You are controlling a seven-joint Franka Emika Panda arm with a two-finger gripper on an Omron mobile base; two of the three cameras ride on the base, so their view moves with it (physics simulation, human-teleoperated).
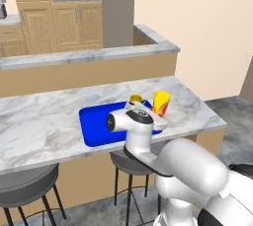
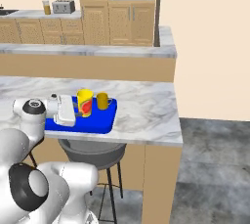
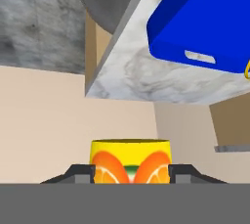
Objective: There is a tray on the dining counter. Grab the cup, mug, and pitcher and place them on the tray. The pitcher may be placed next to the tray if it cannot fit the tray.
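The blue tray (image 1: 96, 121) (image 2: 97, 123) (image 3: 195, 17) lies on the dining counter (image 1: 39, 121) (image 2: 141, 105) near its front edge. The yellow cup (image 1: 161, 102) (image 2: 84, 101) (image 3: 131, 162) is at the tray's right part, leaning a little, and my gripper (image 3: 131, 171) (image 2: 76, 112) is shut on its sides from the left. The small yellow mug (image 1: 136, 98) (image 2: 102, 100) stands on the tray just behind the cup. The pitcher (image 2: 46, 7), orange in its lower half, stands far off on the back kitchen worktop beside a toaster.
Two grey stools (image 1: 24, 183) (image 1: 129, 163) stand under the counter's front edge. A raised tan-fronted ledge (image 1: 89, 55) runs behind the counter. The counter ends at the right, with open floor (image 2: 215, 169) beyond it.
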